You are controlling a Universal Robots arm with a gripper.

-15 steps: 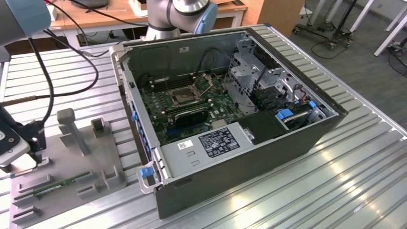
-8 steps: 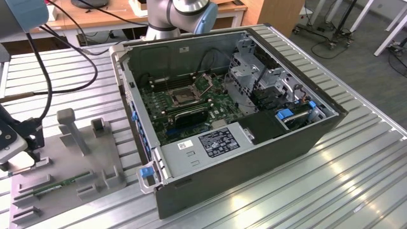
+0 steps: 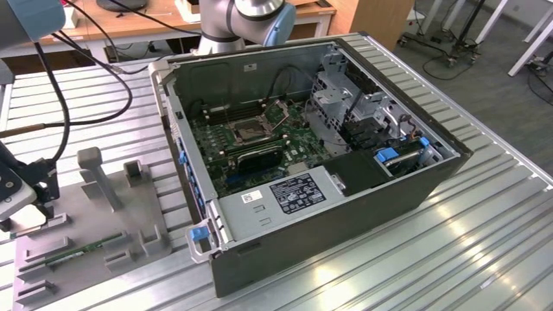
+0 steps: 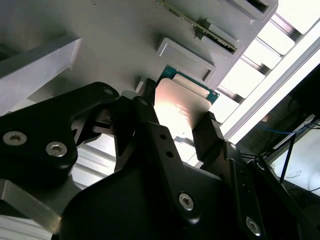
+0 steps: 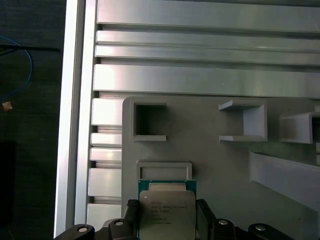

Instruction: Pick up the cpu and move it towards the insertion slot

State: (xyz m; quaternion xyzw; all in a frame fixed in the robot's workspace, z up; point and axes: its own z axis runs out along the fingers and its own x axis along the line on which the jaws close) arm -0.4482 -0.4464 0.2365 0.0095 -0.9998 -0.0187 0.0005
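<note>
In the first wrist view the cpu point(image 5: 166, 214) is cut off by the frame edge; whether it rests on the grey fixture plate point(image 5: 215, 172) cannot be told. The gripper point(image 5: 167, 220) clamps it narrowly by two opposite edges, at the exterior view's lower left. The insertion slot point(image 3: 250, 127) lies well apart, inside the open computer case point(image 3: 346, 201), upper centre.

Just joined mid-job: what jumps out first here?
The small silver-faced square cpu sits gripped between the fingers of the black gripper, over the grey plastic fixture tray, in both wrist views. In the exterior view, the open dark computer case stands on the ribbed aluminium table, the silver-framed square insertion slot inside on its green circuit board.
</note>
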